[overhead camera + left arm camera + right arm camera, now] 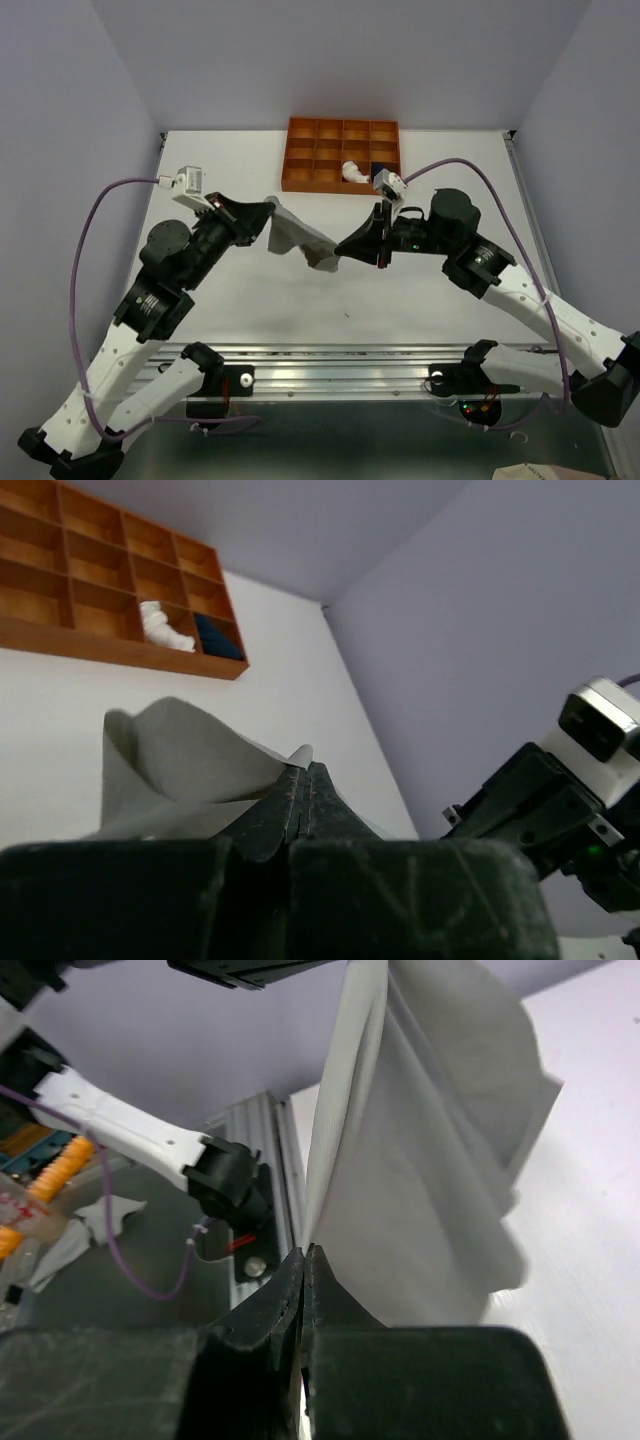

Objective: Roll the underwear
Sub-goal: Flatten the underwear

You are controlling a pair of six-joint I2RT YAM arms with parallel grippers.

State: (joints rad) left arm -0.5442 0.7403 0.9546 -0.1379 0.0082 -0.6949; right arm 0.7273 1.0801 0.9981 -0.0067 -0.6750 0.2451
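Note:
The grey underwear (298, 238) hangs in the air above the table's middle, stretched between both grippers. My left gripper (273, 206) is shut on its left corner, and my right gripper (340, 251) is shut on its right, lower edge. In the left wrist view the grey cloth (190, 750) billows left of the closed gripper (303, 770). The right wrist view shows the cloth (430, 1160) rising from the closed gripper (305, 1252). A rolled pale underwear (353, 172) and a navy one (381, 170) sit in neighbouring compartments of the organizer.
The orange wooden organizer (310, 186) with several compartments stands at the back of the white table (440, 300). The same organizer (100, 645) shows in the left wrist view. An aluminium rail (340, 365) runs along the near edge by the arm bases.

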